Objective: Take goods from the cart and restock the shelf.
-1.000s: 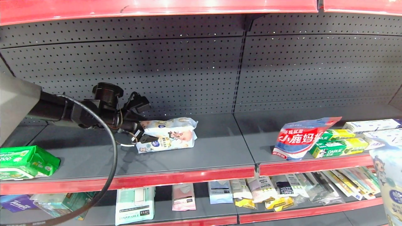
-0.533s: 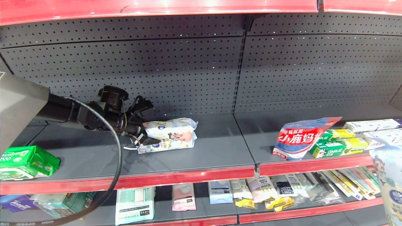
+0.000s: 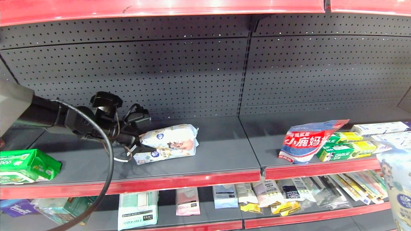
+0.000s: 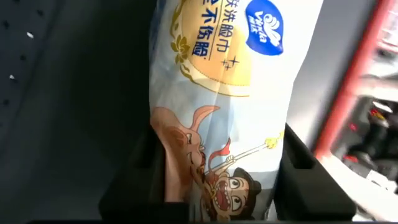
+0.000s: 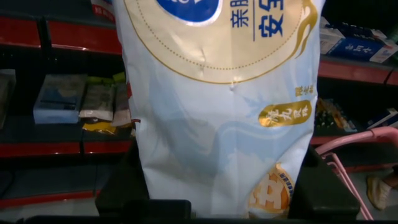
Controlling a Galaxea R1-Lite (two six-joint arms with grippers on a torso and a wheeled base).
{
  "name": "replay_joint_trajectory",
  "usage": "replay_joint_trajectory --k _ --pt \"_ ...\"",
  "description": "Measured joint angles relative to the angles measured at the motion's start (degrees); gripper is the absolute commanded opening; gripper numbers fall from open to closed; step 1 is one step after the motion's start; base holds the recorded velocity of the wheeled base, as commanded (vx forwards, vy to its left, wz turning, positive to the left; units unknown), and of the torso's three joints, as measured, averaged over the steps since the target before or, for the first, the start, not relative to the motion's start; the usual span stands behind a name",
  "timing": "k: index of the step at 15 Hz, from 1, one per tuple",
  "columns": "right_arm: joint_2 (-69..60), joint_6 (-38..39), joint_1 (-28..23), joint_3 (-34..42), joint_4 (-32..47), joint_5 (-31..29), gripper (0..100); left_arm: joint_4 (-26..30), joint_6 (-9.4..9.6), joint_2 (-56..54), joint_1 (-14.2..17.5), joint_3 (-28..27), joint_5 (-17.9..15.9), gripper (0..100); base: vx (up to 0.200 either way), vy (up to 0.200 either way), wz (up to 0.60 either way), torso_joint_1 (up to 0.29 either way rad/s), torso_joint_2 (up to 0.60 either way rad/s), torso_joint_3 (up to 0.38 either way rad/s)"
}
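wipes pack (image 4: 217,93) cropped in left wrist view, second wipes pack (image 3: 397,189) cut by head view's edge

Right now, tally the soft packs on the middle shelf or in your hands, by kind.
white pack: 2, one in left hand, one in right hand
green pack: 1
red pouch: 1
Total: 4
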Motion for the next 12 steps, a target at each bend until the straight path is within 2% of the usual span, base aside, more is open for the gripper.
replay_joint_trajectory --k 3,6,12 --pt "0.11 0.00 0.00 0.00 -0.02 0.00 0 0.24 4.16 -3.04 3.06 4.07 -2.33 0 0.000 0.000 0.00 0.000 0.00 0.000" --pt "0.12 -0.62 0.00 0.00 -0.02 -0.02 0 -0.17 7.14 -5.29 4.82 8.68 -4.35 0 0.000 0.000 0.00 0.000 0.00 0.000" --pt "0.12 -1.17 0.00 0.00 -0.02 -0.02 0 -2.00 9.92 -6.41 5.17 11.58 -5.86 0 0.000 0.000 0.00 0.000 0.00 0.000"
